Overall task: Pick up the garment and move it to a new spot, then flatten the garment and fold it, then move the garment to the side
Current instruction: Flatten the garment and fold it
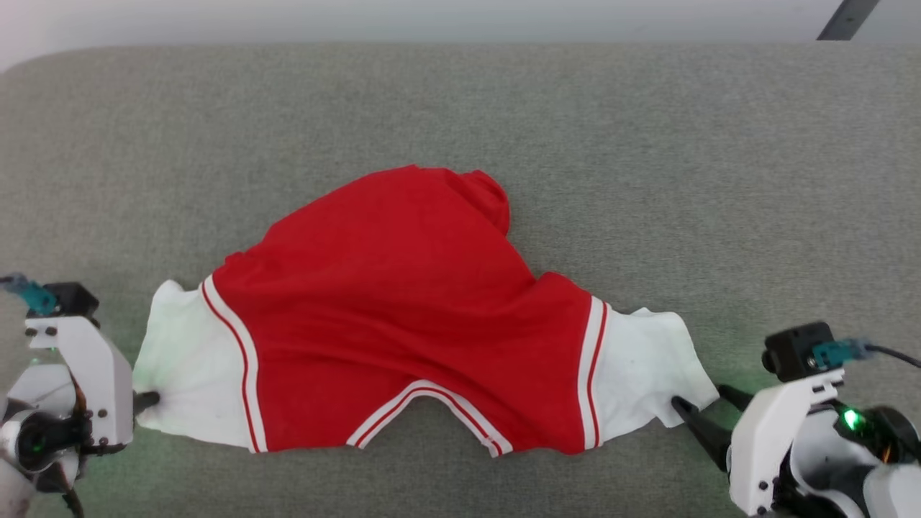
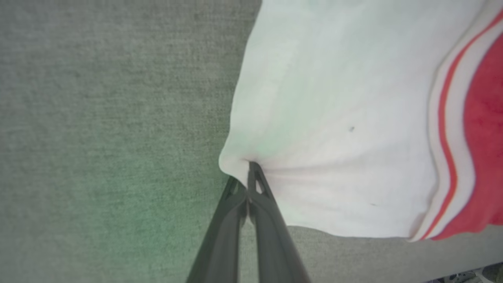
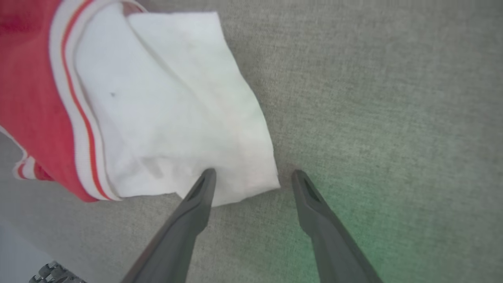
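Observation:
The garment (image 1: 403, 302), a red T-shirt with white sleeve ends and red-white striped trim, lies spread on the grey fabric surface (image 1: 460, 108), collar toward me and its far part bunched. My left gripper (image 1: 147, 401) is shut on the edge of the left white sleeve (image 2: 334, 118), which puckers at the fingertips of the left gripper (image 2: 249, 167). At the corner of the right white sleeve (image 3: 177, 106), my right gripper (image 1: 701, 399) stands open. Of the right gripper (image 3: 253, 177), one finger lies on the cloth and the other on the bare surface.
The grey surface reaches to a rounded far edge, with a pale wall behind it (image 1: 432, 18). A dark bar (image 1: 849, 18) shows at the top right. Bare grey cloth lies all around the T-shirt.

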